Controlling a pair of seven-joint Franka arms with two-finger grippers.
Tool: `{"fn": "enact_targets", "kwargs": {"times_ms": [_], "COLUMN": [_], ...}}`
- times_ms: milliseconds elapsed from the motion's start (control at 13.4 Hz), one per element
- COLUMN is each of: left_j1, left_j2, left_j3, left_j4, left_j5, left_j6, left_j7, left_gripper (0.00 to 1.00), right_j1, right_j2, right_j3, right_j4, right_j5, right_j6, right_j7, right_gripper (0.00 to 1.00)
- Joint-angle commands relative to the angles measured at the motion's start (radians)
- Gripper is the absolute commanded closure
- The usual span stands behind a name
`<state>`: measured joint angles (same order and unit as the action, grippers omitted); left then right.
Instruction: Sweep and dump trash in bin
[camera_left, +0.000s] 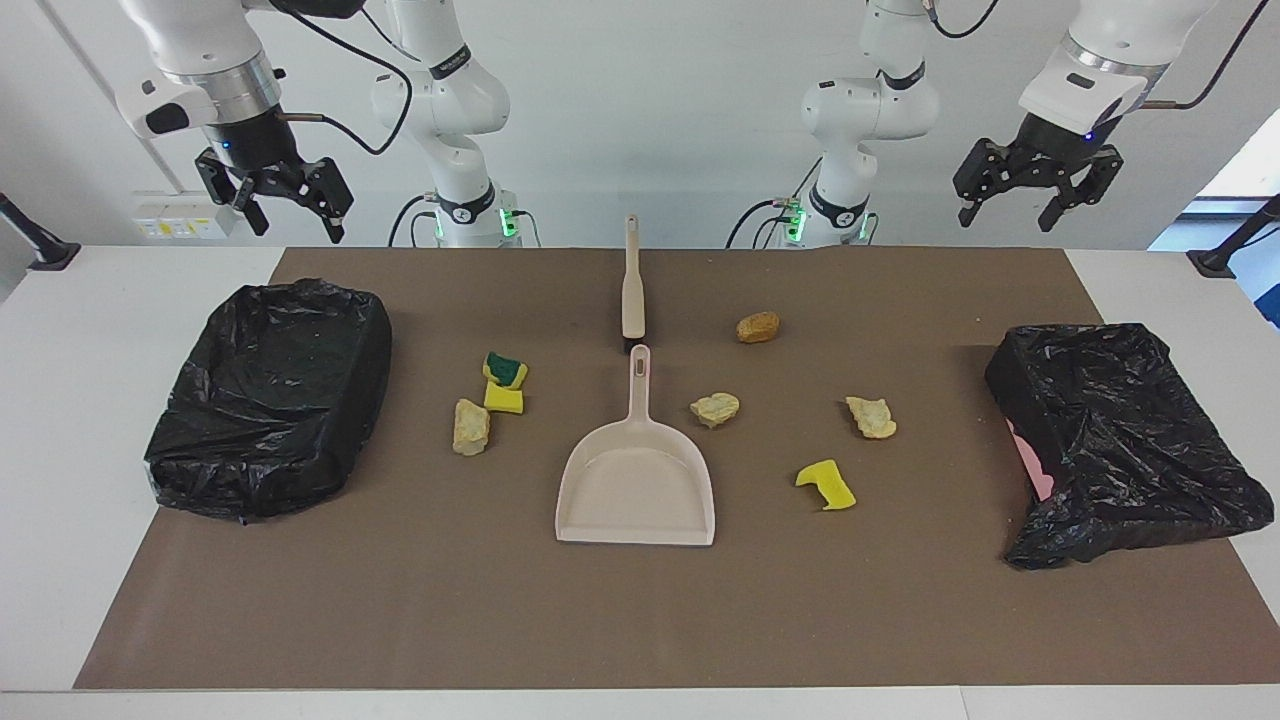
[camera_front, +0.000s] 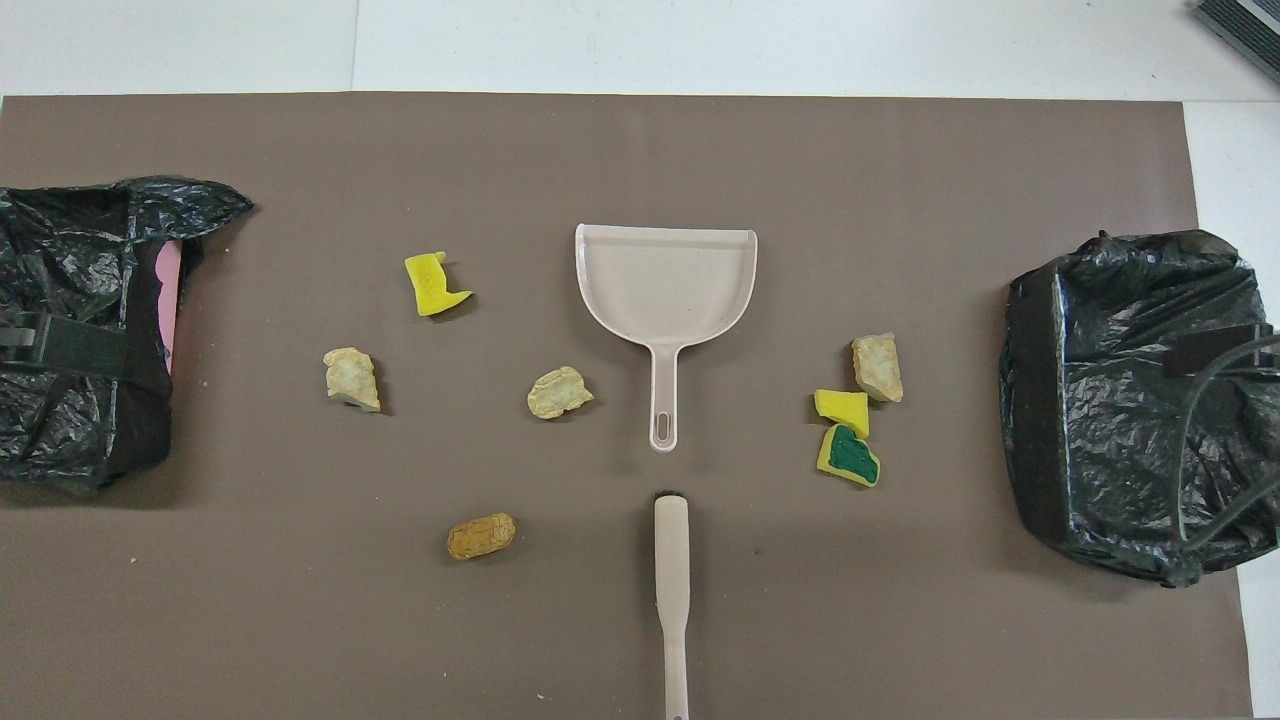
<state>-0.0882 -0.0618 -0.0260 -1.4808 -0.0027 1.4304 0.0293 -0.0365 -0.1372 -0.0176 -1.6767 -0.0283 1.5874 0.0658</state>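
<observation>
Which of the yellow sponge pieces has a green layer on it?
The sponge piece nearest the robots in the cluster toward the right arm's end, close beside a plain yellow piece. Its top is dark green; the other two, including the lone one, are all yellow.

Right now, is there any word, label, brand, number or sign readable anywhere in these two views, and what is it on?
None can be read.
Arm joints: dark bands with pale lettering, too small to read.
Wall socket strip: marks too small to read.
Dustpan, brush, both bag-lined bins and brown mat: no text visible.
</observation>
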Motion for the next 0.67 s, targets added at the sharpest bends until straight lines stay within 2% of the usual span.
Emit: {"fn": "enact_targets", "kwargs": {"times_ms": [0,598], "left_j1": [0.002,-0.002], "left_j2": [-0.012,-0.01], "left_j3": [0.0,-0.002], "left_j4": [-0.001,-0.001], "left_j5": [-0.002,-0.003], "left_j6": [-0.019,-0.011], "left_j7": [0.011,-0.005], "left_gripper": [0.0,0.0], "right_j1": [0.012,0.013], "right_j2": [0.05,0.03], "right_j3": [-0.009,-0.002], "right_j4": [0.09,0.066], "right_j5": [0.01,0.011], "right_j6": [-0.029,-0.049], "right_j7": [-0.027,-0.038], "right_gripper": [0.0,0.0]}}
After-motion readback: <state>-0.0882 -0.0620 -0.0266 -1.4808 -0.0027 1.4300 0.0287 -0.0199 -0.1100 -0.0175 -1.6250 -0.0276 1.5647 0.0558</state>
